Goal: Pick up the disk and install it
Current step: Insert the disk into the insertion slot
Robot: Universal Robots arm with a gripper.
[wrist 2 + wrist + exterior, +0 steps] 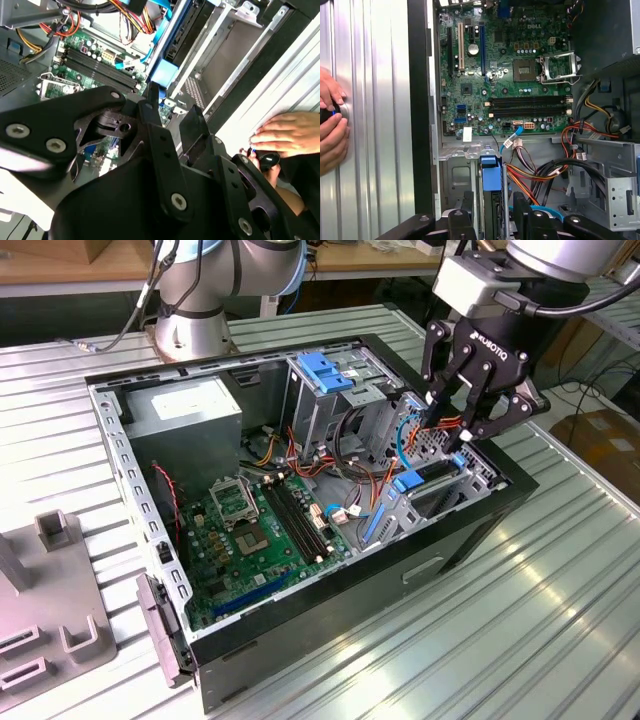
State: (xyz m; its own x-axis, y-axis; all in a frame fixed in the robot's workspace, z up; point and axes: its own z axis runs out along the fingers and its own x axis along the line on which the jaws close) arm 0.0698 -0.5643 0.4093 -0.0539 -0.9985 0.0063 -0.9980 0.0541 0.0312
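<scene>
The disk sits on edge in the drive bay at the front corner of the open computer case, a dark slab with bright blue side rails and a blue end tab. The hand hovers just above it, fingers spread to either side and apparently not touching it. A person's hand rests on the worktop beside the case.
</scene>
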